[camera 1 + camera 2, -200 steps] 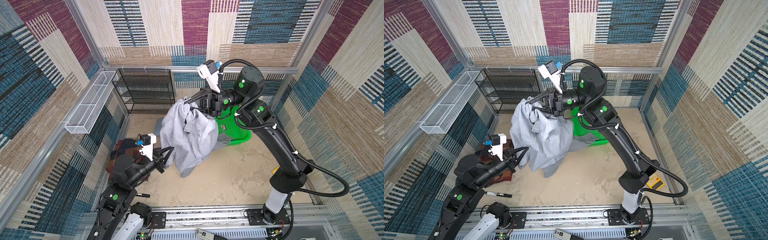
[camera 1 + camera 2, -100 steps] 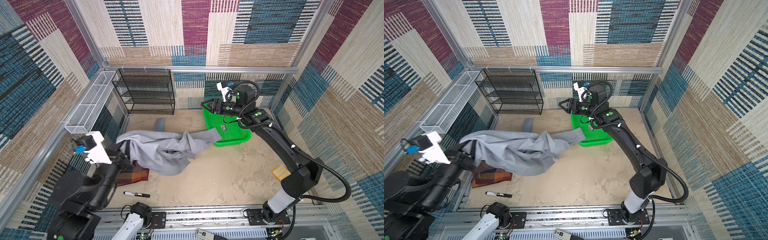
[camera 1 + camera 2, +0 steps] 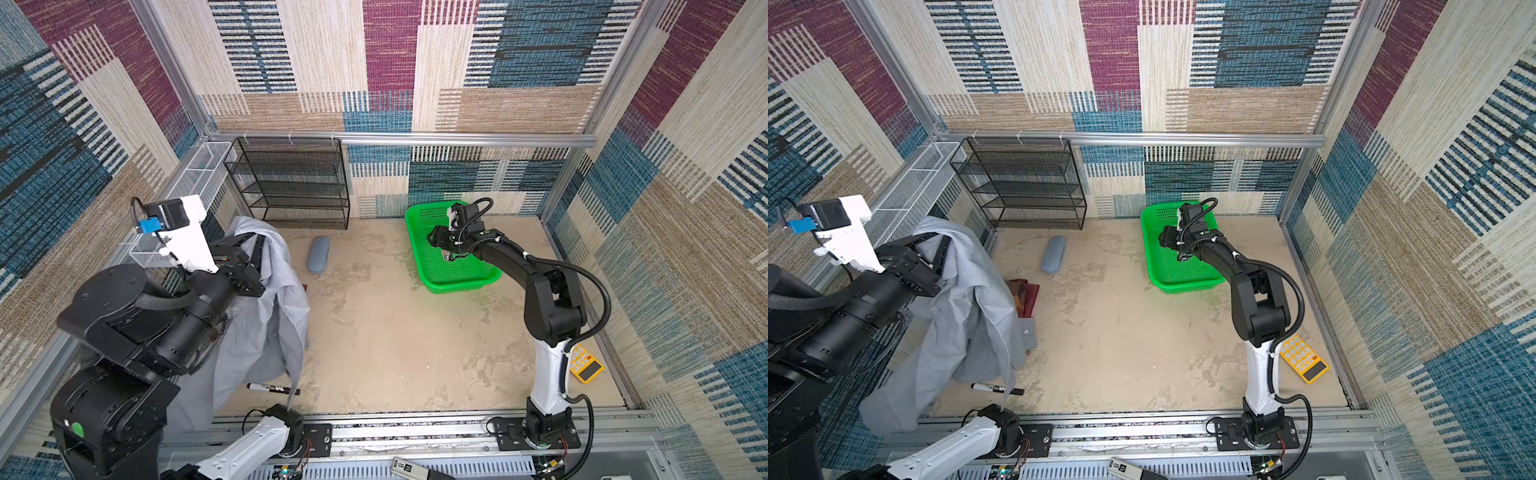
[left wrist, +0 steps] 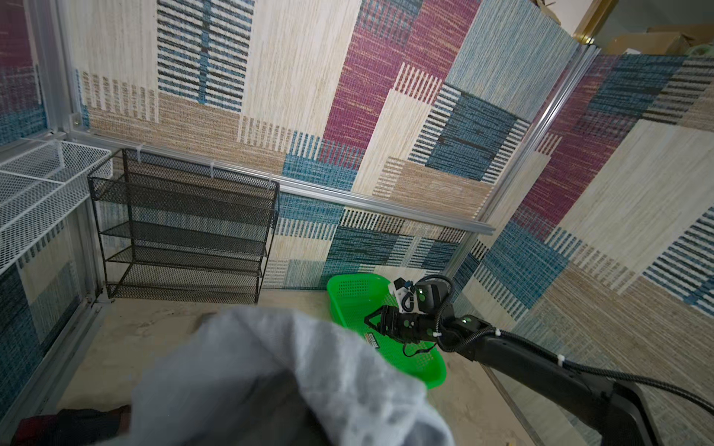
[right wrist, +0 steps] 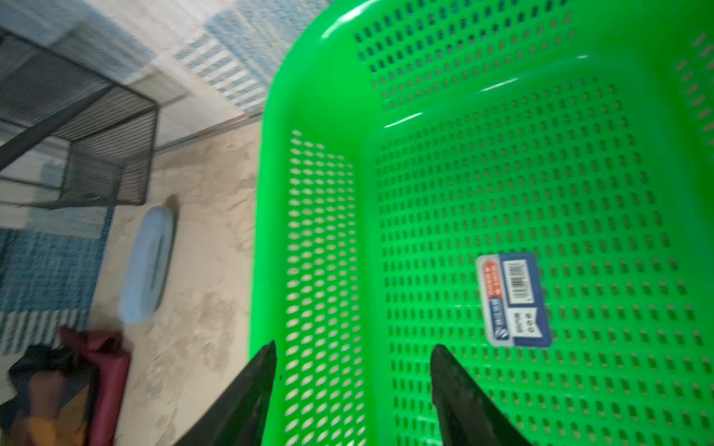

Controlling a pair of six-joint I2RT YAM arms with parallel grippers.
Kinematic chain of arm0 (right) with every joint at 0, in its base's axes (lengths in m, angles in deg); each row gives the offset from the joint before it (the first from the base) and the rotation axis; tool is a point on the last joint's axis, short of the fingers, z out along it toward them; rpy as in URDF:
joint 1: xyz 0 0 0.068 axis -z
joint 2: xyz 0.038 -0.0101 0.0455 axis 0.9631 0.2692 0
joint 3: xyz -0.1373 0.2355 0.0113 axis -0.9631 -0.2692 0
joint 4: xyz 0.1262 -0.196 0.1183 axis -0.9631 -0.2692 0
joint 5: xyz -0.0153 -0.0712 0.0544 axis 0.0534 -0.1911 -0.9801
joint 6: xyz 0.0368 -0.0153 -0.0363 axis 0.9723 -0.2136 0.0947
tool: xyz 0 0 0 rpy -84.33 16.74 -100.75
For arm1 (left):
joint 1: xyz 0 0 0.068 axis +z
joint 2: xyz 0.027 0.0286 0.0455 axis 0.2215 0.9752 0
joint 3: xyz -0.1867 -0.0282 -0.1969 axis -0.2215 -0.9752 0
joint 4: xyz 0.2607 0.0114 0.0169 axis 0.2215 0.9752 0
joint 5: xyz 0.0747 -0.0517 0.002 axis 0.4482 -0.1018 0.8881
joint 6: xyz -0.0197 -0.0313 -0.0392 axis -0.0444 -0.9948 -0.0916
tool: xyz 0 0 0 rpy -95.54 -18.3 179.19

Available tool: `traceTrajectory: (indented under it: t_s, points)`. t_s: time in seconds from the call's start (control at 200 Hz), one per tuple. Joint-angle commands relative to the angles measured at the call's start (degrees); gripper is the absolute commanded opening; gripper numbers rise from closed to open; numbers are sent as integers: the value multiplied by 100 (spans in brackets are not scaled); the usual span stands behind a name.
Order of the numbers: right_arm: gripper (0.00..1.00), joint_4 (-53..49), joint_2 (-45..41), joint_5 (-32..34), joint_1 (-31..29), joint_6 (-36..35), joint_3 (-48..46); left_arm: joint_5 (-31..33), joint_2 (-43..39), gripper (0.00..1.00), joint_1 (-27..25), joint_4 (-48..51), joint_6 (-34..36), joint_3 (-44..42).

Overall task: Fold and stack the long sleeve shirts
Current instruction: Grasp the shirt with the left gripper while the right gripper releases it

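The grey shirt (image 3: 266,316) hangs in the air at the left, draped from my left gripper (image 3: 257,237), which is raised and shut on its upper edge. Its lower hem trails down to the front rail in both top views. In the left wrist view the grey shirt (image 4: 289,378) covers the jaws. The plaid shirt (image 3: 1025,295) lies bunched on the floor behind the grey one, mostly hidden. My right gripper (image 3: 430,241) hovers over the green basket (image 3: 457,286), open and empty; its fingertips (image 5: 266,351) straddle the green basket's wall (image 5: 270,154).
A blue-grey case (image 3: 318,254) lies on the floor between the shirts and the basket. A black mesh rack (image 3: 291,183) stands at the back wall, with a white wire basket (image 3: 199,174) on the left wall. A marker (image 3: 272,388) lies by the front rail and a yellow calculator (image 3: 586,365) at the right.
My right gripper let go of the grey shirt, opened and dropped over the green basket. My left arm swung the shirt left and lifted it, so it hangs from that gripper alone.
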Motion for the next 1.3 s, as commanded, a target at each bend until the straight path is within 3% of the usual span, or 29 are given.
traceTrajectory:
  t_s: [0.0,0.631,1.042,1.292]
  points:
    - [64,187,407,450,208,197,162,-637,179,0,5,92,-182,122]
    - [63,1100,107,721,1875,1053,-1323,-2020,1046,0,-38,170,-228,-731]
    - [62,1279,-110,870,2690,2057,-1934,-1908,1394,0,-630,86,-54,-1004]
    - [63,1204,-616,1689,2734,2451,-2327,-1659,1473,0,-894,85,87,-1030]
